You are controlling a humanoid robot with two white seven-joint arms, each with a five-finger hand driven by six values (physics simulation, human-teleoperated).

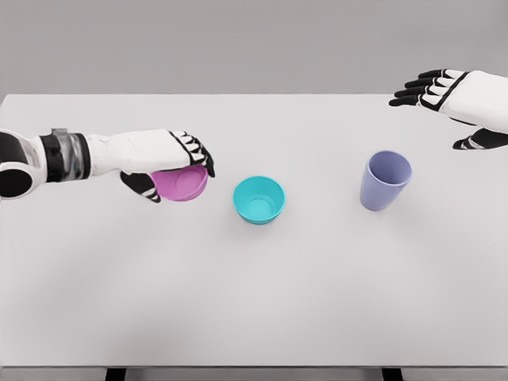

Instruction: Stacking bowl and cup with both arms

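My left hand (171,171) is curled over a pink bowl (182,184) and grips it, holding it tilted just left of a teal bowl (259,198) that sits upright on the table. A lavender cup (385,180) stands upright to the right of the teal bowl. My right hand (444,107) hovers at the far right, above and beyond the cup, fingers spread and holding nothing.
The white table (254,294) spans the whole view, with its front edge near the bottom of the picture. Both arms enter from the sides at mid-height.
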